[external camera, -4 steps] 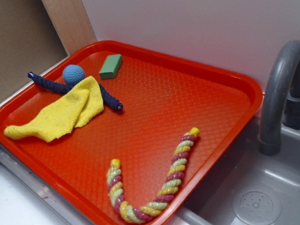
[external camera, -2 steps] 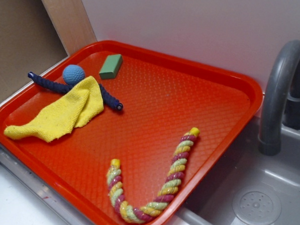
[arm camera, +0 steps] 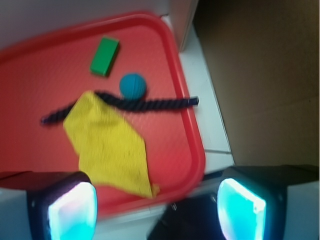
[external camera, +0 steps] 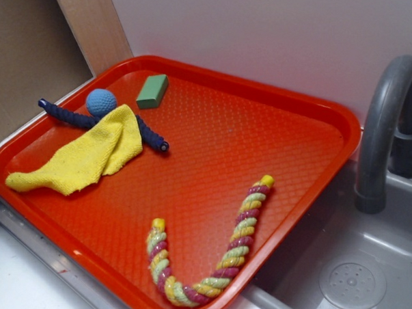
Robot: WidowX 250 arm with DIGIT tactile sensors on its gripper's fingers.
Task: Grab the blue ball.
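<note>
The blue ball point(external camera: 101, 102) rests at the back left of the red tray point(external camera: 286, 103), touching the dark navy rope point(external camera: 147, 133) and close to the top edge of the yellow cloth point(external camera: 90, 156). In the wrist view the blue ball point(arm camera: 133, 85) lies far ahead, beyond the cloth point(arm camera: 110, 145). My gripper point(arm camera: 157, 210) is open with nothing between its pads, high above the tray's rim point(arm camera: 195, 150). The exterior view does not show the gripper.
A green block point(external camera: 152, 91) lies to the right of the ball. A yellow-and-maroon twisted rope point(external camera: 217, 253) curves at the tray's front. A grey sink point(external camera: 348, 271) with a faucet point(external camera: 383, 133) sits right. A wooden board point(external camera: 94, 29) stands behind the tray.
</note>
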